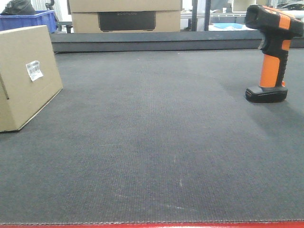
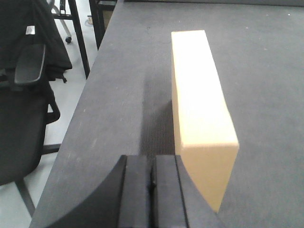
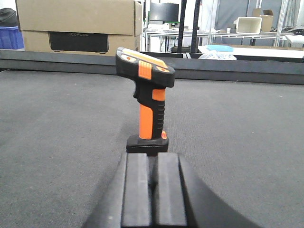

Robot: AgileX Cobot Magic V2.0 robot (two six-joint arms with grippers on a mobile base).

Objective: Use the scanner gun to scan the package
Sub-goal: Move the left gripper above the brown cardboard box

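The package [image 1: 26,76], a plain brown cardboard box, stands on edge at the table's left, its white barcode label [image 1: 34,70] facing right. The scanner gun [image 1: 273,52], black with an orange handle, stands upright on its foot at the far right. In the left wrist view my left gripper [image 2: 152,159] is shut and empty, just left of the package's [image 2: 199,104] near end. My right gripper [image 3: 153,156] is shut and empty in the right wrist view, directly in front of the scanner gun [image 3: 148,102] and a short way from its foot. The front view shows neither gripper.
Large cardboard boxes with a dark panel [image 1: 126,19] and a blue crate [image 1: 28,20] sit beyond a raised ledge [image 1: 152,42] at the back. The table's left edge [image 2: 90,109] runs near the package, with a black office chair [image 2: 23,109] beside it.
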